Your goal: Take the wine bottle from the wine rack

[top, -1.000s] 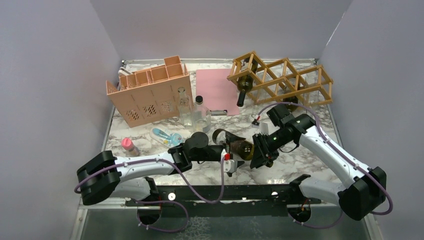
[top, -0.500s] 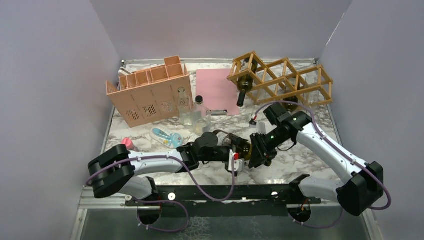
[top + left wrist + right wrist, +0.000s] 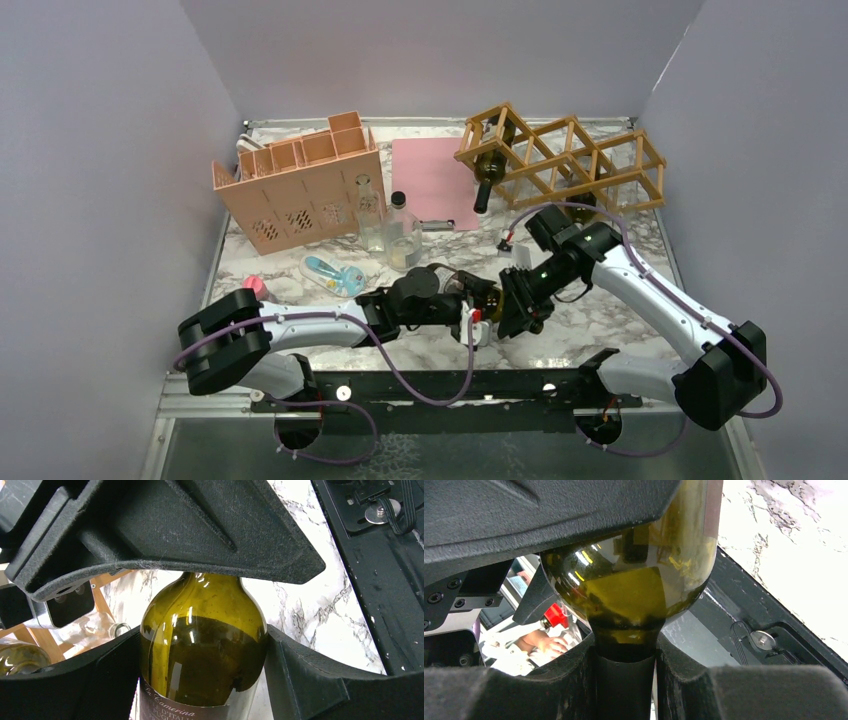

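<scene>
The wine bottle (image 3: 487, 297), olive-green glass with a dark label, hangs off the rack over the front middle of the table, lying between my two grippers. My right gripper (image 3: 516, 304) is shut on its dark neck (image 3: 626, 680), with the shoulder (image 3: 634, 580) bulging just above the fingers. My left gripper (image 3: 470, 308) has come from the left, and its two black fingers (image 3: 300, 675) press against both sides of the bottle's body (image 3: 202, 640). The wine rack (image 3: 570, 160), a golden-brown stick lattice, stands at the back right with another dark bottle (image 3: 487, 172) in its left cell.
A salmon-pink compartment box (image 3: 300, 190) stands at the back left, with a pink mat (image 3: 432, 180) beside it. Two clear glass bottles (image 3: 400, 232) stand in front of the box. A blue item (image 3: 335, 272) and a pink-capped bottle (image 3: 255, 288) lie left. The black base rail (image 3: 430, 385) runs along the front.
My left arm sank a little at the bottle and its jaws closed in on the bottle's body. The right gripper kept its grip on the neck and barely moved.
</scene>
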